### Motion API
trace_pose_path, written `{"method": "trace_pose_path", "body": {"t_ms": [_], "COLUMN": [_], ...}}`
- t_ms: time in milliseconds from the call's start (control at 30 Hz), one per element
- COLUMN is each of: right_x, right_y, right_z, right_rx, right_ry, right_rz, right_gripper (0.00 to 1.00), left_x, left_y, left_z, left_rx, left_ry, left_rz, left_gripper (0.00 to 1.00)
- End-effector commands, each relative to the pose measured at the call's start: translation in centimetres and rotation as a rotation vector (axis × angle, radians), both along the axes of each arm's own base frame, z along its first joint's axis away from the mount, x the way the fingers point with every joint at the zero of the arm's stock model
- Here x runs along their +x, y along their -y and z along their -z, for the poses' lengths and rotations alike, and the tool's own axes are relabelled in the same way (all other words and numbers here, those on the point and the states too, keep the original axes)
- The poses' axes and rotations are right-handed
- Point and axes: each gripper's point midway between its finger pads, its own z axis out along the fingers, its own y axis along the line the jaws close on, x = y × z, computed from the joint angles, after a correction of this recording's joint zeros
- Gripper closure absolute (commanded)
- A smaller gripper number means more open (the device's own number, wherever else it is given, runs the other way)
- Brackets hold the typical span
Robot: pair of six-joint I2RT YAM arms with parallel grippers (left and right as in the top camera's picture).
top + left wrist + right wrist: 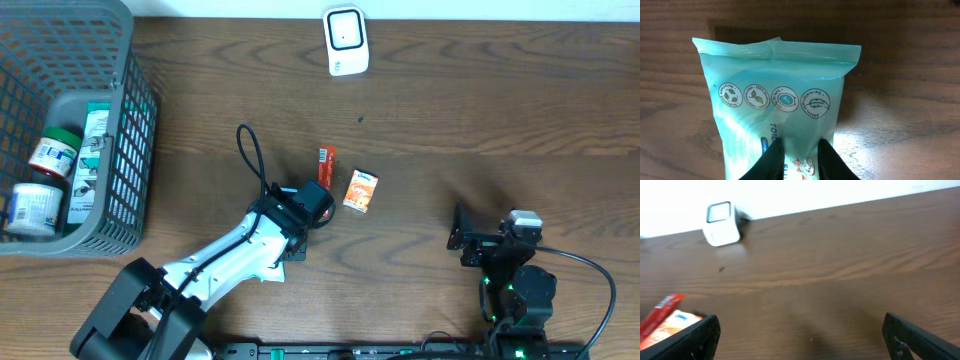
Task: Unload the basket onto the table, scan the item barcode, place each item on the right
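Observation:
The left wrist view is filled by a teal wipes pack [775, 85] lying on the wood table. My left gripper [800, 155] is closing on its near end, both black fingers pressed into the film. No barcode shows on the face I see. From overhead the left gripper [318, 205] sits mid-table and hides the pack. The white scanner [346, 41] stands at the far edge of the table and also shows as the scanner [722, 224] in the right wrist view. My right gripper [470, 238] is held above the table at the right, and the right gripper [800, 335] is wide open and holds nothing.
An orange packet [361, 191] and a red stick-shaped item [326, 157] lie just right of the left gripper. A grey mesh basket [130, 130] at the left holds a jar, a tub and a box. A black cable [252, 160] loops behind the left arm.

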Motion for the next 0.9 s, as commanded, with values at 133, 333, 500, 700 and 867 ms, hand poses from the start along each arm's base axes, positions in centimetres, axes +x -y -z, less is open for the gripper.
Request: {"method": "trace_pose_path", "body": {"t_ms": [133,333,500,700,867], "right_x": [-0.1,-0.1,-0.1,-0.1,-0.1], "right_y": [-1.6,-1.6,-1.6,-1.6,-1.6], "right_z": [-0.2,-0.2,-0.2,-0.2,-0.2], "right_rx": [0.063,0.063,0.064,0.064,0.064], "right_ry": [0.005,0.006,0.006,0.006,0.006], "right_rz": [-0.085,-0.085,-0.086,-0.086,-0.086], "right_gripper": [0.01,0.01,0.01,0.01,0.01], "left_x": [-0.6,1.7,3.6,1.9,0.2], "left_y": [0.3,2.2,2.6,2.6,1.8], "left_z": [0.3,-4.2,-9.5,-9.2,-5.0], "left_rx": [-0.017,-0.116,-0.228,-0.252,-0.133], "left_ry": [-0.037,0.073,0.214,0.148,0.039], "left_rz": [0.045,0.044,0.019,0.028,0.052], "left_gripper": [0.93,0.93,0.93,0.33,0.29]}}
